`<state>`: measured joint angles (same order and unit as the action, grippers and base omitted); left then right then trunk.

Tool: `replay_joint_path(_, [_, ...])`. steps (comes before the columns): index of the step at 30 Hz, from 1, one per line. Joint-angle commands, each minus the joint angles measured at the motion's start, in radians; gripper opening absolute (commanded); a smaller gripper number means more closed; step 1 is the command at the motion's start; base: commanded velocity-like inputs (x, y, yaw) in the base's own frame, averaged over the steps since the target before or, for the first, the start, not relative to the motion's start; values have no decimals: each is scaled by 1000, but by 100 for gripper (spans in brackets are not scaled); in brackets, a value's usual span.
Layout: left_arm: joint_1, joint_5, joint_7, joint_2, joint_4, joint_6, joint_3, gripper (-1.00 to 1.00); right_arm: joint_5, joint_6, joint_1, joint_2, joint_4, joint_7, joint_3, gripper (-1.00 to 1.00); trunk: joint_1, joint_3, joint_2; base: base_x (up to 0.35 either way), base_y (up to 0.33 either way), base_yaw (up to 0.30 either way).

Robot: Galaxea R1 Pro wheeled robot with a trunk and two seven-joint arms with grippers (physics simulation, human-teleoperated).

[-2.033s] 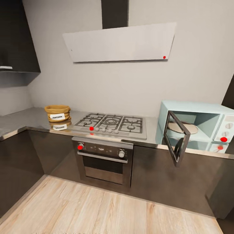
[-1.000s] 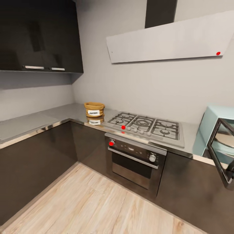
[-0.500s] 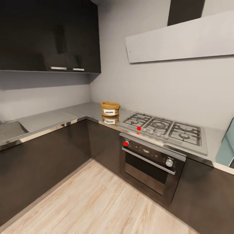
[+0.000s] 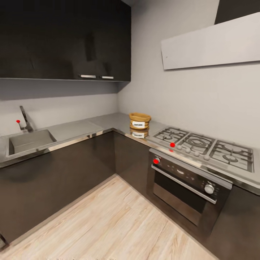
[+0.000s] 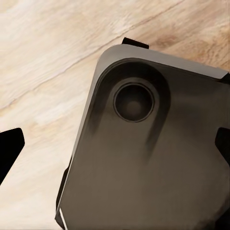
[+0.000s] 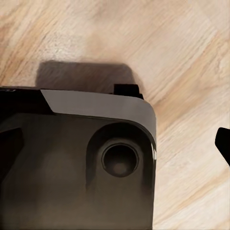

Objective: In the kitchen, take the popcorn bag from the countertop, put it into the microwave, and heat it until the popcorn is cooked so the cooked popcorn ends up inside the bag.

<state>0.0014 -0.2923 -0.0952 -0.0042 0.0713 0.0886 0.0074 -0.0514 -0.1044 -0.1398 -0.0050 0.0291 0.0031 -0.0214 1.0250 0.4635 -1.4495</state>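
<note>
The popcorn bag [image 4: 139, 121] is standing upright on the tabletop [image 4: 104, 122] just beside the steel hob [image 4: 204, 146]; tool state I cannot tell.

Glossy grey countertop [image 4: 90, 127] running in an L along two walls, atop dark cabinets [image 4: 72, 169], with a bright polished front edge. Near the inner corner, popcorn bag [image 4: 139, 120] standing upright on the slab, white label facing out, its reflection visible just below on the shiny surface. Just beside the bag, steel gas hob [image 4: 204, 147] set into the slab, dark grates on top, a row of knobs along the front. On the other leg, well apart from the bag, recessed sink [image 4: 29, 141] sunk into the slab, with a faucet [image 4: 24, 119] rising at its back rim. Below, light wood floor [image 4: 108, 224].
</note>
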Motion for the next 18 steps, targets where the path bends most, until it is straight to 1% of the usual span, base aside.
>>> replay_joint_path(1, [0, -4, -3, 0, 2, 2, 0, 100, -5, -6, -1, 0, 3, 0, -3, 100, 0, 1, -1, 0, 0, 300])
replay_joint_path(7, [0, -4, -3, 0, 2, 2, 0, 100, -5, -6, -1, 0, 3, 0, -2, 100, 0, 1, -1, 0, 0, 300])
replay_joint_path(8, [0, -4, -2, 0, 2, 2, 0, 100, -3, -9, -1, -2, 3, -1, -3, 100, 0, 1, -1, 0, 0, 156])
replay_joint_path(10, [0, -4, -2, 0, 2, 2, 0, 100, 1, -12, -1, -4, 3, -1, -5, 100, 0, 1, -1, 0, 0, 60])
replay_joint_path(18, [0, -4, -1, 0, 2, 0, 0, 100, -4, -7, -1, -2, 3, -2, -3, 100, 0, 1, -1, 0, 0, 7])
